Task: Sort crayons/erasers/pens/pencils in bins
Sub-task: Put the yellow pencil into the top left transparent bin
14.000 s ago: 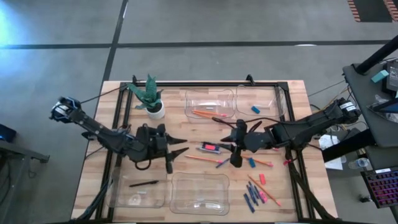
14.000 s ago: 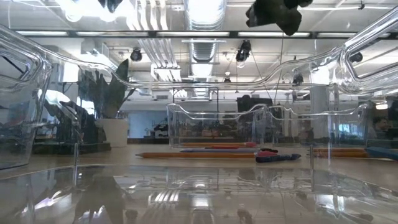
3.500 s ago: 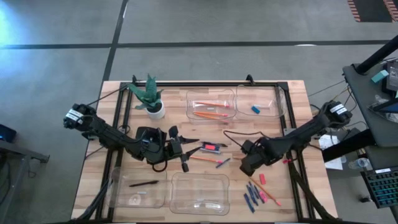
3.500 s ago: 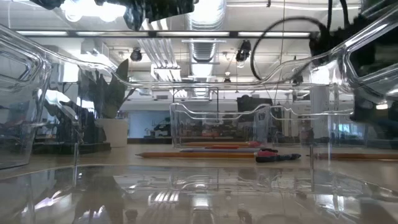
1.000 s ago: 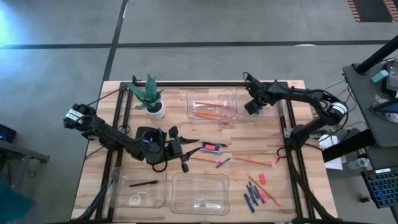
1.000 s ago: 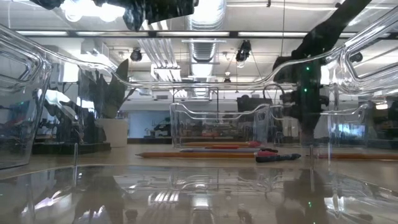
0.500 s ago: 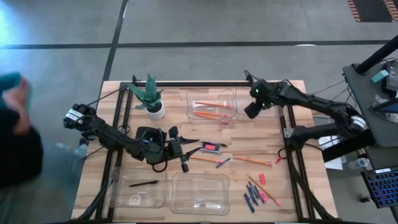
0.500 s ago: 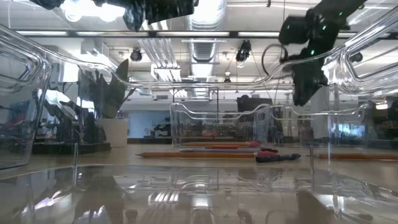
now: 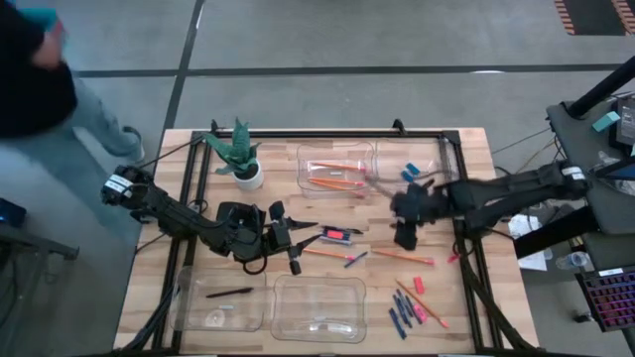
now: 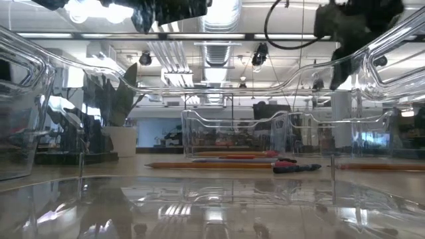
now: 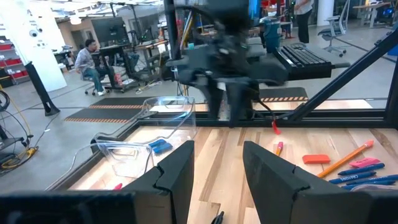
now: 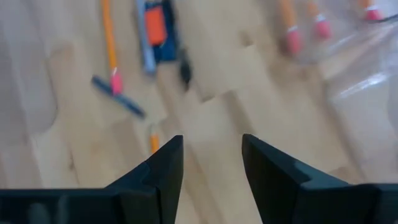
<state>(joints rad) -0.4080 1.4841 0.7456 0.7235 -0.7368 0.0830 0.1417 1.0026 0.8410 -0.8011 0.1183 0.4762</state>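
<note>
1. Hovering above the table centre-right of the high view, the right gripper (image 9: pixel 406 234) has its fingers (image 12: pixel 158 168) apart, nothing between them; bare wood fills the gap in its wrist view.
2. Just below it in the high view lies a long thin orange pencil with a pink end (image 9: pixel 402 256), flat on the wooden table (image 9: pixel 466 327).
3. Left of centre, the left gripper (image 9: pixel 295 238) hangs with jaws spread and empty, close beside a small black box-like object with a red top (image 9: pixel 335 235).
4. Upper middle: a shallow clear plastic bin (image 9: pixel 335 166) holding orange pencils (image 9: pixel 327 182). To its right, a second clear bin (image 9: pixel 415 162) with two small blue eraser blocks (image 9: pixel 409 174) inside.
5. Lower middle: an empty-looking clear bin (image 9: pixel 318 308). Lower left: a fourth bin (image 9: pixel 220 305) with a slim black pen (image 9: pixel 229 293) lying inside it.
6. Lower right: a cluster of short dark-blue crayons (image 9: pixel 401 315), with pink erasers (image 9: pixel 418 285) just beside them.
7. Upper left: a small potted green plant in a white pot (image 9: pixel 241 156).
8. Far upper-left corner: a person in dark clothing (image 9: pixel 35 69), off the table.
</note>
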